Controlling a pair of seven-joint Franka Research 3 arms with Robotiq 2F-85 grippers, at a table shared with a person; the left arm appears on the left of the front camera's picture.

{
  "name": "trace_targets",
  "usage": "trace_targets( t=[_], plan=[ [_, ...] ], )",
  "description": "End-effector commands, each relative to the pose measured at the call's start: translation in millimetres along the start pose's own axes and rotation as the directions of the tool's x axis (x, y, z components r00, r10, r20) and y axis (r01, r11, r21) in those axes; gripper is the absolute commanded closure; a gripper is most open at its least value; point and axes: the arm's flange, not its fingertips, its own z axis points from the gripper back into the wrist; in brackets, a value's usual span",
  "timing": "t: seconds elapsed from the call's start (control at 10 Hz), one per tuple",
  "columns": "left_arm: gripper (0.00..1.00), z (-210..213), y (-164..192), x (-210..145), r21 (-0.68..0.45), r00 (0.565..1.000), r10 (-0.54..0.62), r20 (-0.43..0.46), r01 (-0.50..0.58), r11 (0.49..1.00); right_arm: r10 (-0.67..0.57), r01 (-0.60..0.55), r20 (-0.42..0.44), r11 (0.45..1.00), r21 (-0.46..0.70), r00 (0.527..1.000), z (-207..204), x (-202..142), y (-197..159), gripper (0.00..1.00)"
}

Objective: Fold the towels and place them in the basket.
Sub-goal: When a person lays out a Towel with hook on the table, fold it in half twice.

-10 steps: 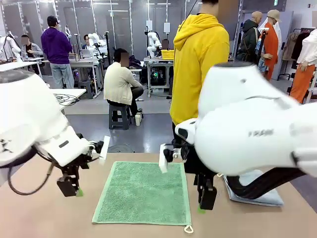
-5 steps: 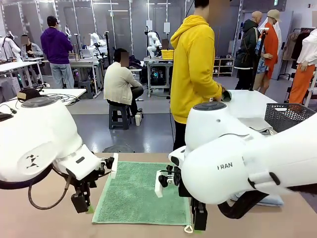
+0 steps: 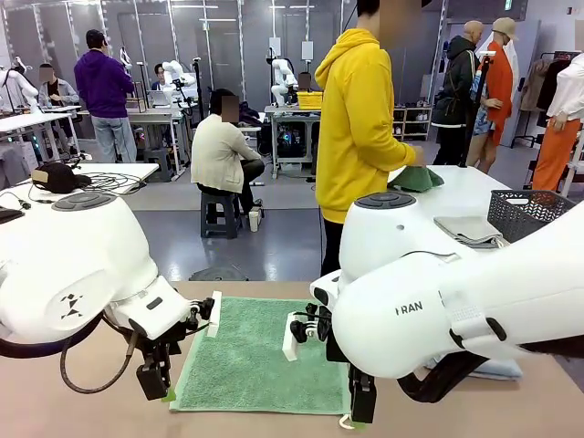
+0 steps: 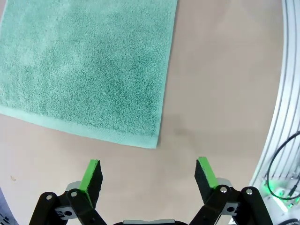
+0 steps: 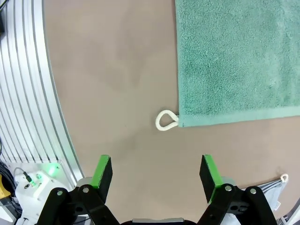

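A sea-green towel [image 3: 260,351] lies flat on the brown table. My left gripper [image 3: 153,383] hangs open just above the table off the towel's near left corner [image 4: 157,143], its fingertips [image 4: 93,169] bare. My right gripper [image 3: 361,401] is open too, low over the near right corner, where the white loop [image 5: 166,120] sticks out. In both wrist views the towel [image 4: 84,65] [image 5: 239,56] lies ahead of the open fingers. A folded pale grey-blue towel [image 3: 493,370] lies at the right, partly behind my right arm. The dark basket [image 3: 534,212] stands on the white table beyond.
A person in a yellow hoodie [image 3: 360,119] stands at the far side, turned to the white table [image 3: 461,196], a hand on a green cloth [image 3: 415,178]. A folded grey cloth [image 3: 465,228] lies there too. The table's metal edge [image 5: 28,93] runs along its near side.
Both grippers have dropped almost straight down by the towel's near corners. The person has turned to the white table, and a green cloth now shows at their hand.
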Motion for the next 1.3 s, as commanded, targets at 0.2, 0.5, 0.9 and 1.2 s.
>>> trace_targets(
  t=[0.2, 0.5, 0.9, 1.2],
  plan=[
    [0.00, -2, 7, 1, -0.040, 0.999, -0.043, 0.012, 0.043, 0.998, 0.001, -0.001, -0.002, 1.000, 0.002, 1.000, 0, 0, 0, 0.06],
    [0.00, -25, 17, -1, -0.109, 0.998, -0.062, 0.006, 0.062, 0.992, 0.012, -0.011, -0.017, 0.999, 0.043, 1.000, -24, 7, -8, 0.06],
    [0.00, -57, 26, 0, -0.120, 0.992, -0.115, -0.055, 0.107, 0.987, 0.047, -0.046, -0.015, 0.997, 0.061, 0.999, -53, 14, -12, 0.06],
    [0.00, -74, 32, 0, -0.115, 0.993, -0.110, -0.046, 0.104, 0.988, 0.053, -0.053, -0.004, 0.997, 0.058, 0.999, -70, 15, -18, 0.06]
  ],
)
